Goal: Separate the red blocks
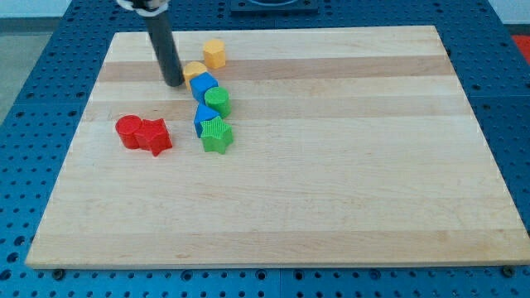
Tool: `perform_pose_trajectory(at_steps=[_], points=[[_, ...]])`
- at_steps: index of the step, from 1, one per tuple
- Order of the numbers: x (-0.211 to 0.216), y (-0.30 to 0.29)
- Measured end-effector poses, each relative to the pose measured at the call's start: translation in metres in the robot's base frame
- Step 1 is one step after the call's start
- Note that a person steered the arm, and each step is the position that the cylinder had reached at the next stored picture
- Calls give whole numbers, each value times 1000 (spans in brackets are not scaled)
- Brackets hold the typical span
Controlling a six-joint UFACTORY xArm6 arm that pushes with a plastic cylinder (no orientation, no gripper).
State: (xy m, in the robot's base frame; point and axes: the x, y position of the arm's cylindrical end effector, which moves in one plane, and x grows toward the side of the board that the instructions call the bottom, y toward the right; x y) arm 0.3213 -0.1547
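While the wooden board (331,207) is lying pale across the blue pegboard table (50,50), my tip (175,83) is sitting up in the view's upper left part of the board, the dark rod (164,45) rising from it toward the view's top edge; no jaws or fingers are showing on this arm, only that bare rod end, so nothing is being clamped or held. Just to the view's right of my tip, a yellow block (194,69) of unclear shape is sitting close beside it, whether touching I cannot tell, and a yellow hexagonal block (214,53) is standing a little further up and right. Below those, a chain is running down the view: a blue block (203,85), a green cylinder (218,102), a blue triangular block (203,116) and a green star block (216,134), each pressing against the next. Down to the view's left, well apart from my tip, the red round block (128,131) and the red star-like block (155,136) are sitting side by side, touching each other
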Motion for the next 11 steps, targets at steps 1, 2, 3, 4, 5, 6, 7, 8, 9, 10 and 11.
perform_pose_trajectory(at_steps=[1, 2, 3, 4, 5, 6, 7, 8, 9, 10, 11], points=[[0, 6], [-1, 6], [-1, 1], [17, -30], [28, -40], [38, -43], [79, -48], [81, -48], [105, -41], [127, -29], [128, -27]])
